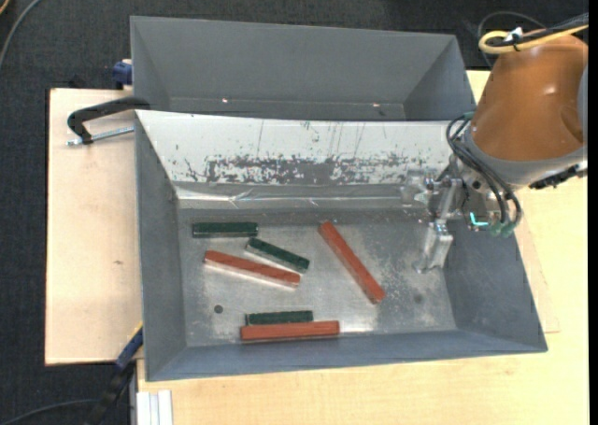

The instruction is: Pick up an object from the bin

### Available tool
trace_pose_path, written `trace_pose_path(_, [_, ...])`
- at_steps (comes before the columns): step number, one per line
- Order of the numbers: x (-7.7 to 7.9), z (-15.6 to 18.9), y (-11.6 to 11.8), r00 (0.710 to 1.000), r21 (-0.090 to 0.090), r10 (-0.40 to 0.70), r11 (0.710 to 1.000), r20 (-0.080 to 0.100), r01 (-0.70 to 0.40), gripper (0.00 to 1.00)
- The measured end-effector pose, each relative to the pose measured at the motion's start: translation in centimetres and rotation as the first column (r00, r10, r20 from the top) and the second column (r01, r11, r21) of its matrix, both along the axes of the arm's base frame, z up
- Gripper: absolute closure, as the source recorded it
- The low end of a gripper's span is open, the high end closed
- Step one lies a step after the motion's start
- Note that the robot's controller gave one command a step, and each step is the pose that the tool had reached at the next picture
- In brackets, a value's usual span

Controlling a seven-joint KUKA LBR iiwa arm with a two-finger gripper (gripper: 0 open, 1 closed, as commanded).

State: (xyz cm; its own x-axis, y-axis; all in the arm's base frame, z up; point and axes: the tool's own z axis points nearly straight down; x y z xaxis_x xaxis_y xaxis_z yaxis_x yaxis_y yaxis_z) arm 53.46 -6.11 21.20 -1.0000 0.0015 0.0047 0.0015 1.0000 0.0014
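Approach in hand — jaws, apart or together I cannot tell, hang right of the slanted orange-red flat bar (352, 262) — next, shift left over it, then descend.

Long orange-red bar (351, 261) lies flat on the bin (495, 306) floor; slanted; right of centre.

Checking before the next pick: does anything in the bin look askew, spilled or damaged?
Nothing looks damaged or spilled. The bars lie loose at mixed angles; the middle red bar slants most, left of the end effector. The front green bar and front red bar lie side by side.
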Motion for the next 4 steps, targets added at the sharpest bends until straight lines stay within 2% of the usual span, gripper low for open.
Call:
trace_pose_path(1, [3.1,-12.8,3.5,0.921,0.002,0.389,0.921,0.003,-0.389,0.00])
trace_pose_path(2, [3.6,-11.1,8.2,0.988,0.001,0.153,0.988,0.012,-0.153,0.00])
trace_pose_path(3, [0.9,-14.3,17.3,0.967,0.004,0.253,0.967,0.003,-0.253,0.00])
trace_pose_path(4, [1.1,-14.1,16.7,0.969,0.000,0.246,0.969,0.007,-0.246,1.00])
